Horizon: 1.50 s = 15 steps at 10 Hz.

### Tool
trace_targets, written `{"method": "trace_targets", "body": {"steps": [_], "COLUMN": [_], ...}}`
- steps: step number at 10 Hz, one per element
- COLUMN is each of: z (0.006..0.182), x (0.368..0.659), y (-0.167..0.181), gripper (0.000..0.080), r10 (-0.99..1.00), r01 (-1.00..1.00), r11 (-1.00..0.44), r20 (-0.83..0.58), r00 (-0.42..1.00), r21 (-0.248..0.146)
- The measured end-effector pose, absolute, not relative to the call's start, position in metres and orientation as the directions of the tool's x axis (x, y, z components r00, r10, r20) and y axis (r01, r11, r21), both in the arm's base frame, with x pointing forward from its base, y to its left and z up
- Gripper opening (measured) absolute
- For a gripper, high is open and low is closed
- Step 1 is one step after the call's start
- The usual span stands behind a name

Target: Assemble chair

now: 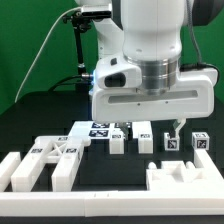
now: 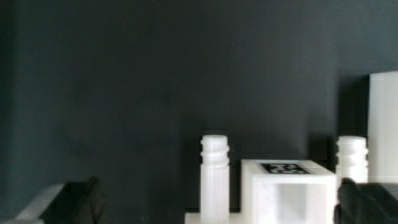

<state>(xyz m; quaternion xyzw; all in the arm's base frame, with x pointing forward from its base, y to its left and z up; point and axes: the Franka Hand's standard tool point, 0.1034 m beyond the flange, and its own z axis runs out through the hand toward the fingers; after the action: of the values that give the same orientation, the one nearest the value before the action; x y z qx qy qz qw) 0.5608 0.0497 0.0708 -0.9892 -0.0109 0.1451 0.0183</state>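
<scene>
The chair is in loose white tagged parts on the black table. A ladder-like frame [image 1: 50, 160] lies at the exterior view's left, with a flat plate [image 1: 95, 130] behind it. A row of small blocks [image 1: 143, 138] runs toward the right. A wide notched piece [image 1: 185, 175] sits at the front right. My gripper [image 1: 156, 124] hangs open just above the row of blocks, holding nothing. In the wrist view the gripper [image 2: 221, 200] is open, its dark fingers [image 2: 79, 202] wide apart. A tagged block [image 2: 285, 185] with two upright pegs [image 2: 214, 168] stands between them, close to one finger.
A low white border rail [image 1: 110, 206] runs along the table's front edge. A dark stand with cables [image 1: 85, 40] rises at the back. Another white part [image 2: 382, 110] shows at the edge of the wrist view.
</scene>
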Motion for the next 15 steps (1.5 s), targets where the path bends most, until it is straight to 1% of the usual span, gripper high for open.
{"method": "trace_targets", "body": {"steps": [2,3,4,5,6,8,10,12,15], "z": [0.069,0.063,0.056,0.049,0.047,0.044,0.040,0.025,0.013], "x": [0.552,0.538,0.516,0.505,0.491,0.490,0.489,0.475,0.461], "y": [0.051,0.054,0.054,0.051,0.051,0.051,0.051,0.052,0.055], "gripper": [0.0649,0.0649,0.0649,0.0649,0.0649,0.0649,0.0649,0.0649,0.0649], "r10": [0.027,-0.018,-0.023,-0.025,-0.026,-0.024,-0.029,-0.042,-0.039], "r01": [0.012,-0.025,-0.032,-0.033,-0.030,-0.028,-0.031,-0.036,-0.030], "r11": [-0.999,-1.000,-0.999,-0.999,-1.000,-1.000,-0.999,-0.999,-0.999], "r20": [-0.436,-0.509,-0.608,-0.652,-0.715,-0.760,-0.759,-0.787,-0.795], "r00": [0.900,0.861,0.794,0.758,0.699,0.649,0.651,0.616,0.606], "r21": [-0.038,-0.008,-0.004,0.000,0.006,0.008,0.011,0.025,0.027]}}
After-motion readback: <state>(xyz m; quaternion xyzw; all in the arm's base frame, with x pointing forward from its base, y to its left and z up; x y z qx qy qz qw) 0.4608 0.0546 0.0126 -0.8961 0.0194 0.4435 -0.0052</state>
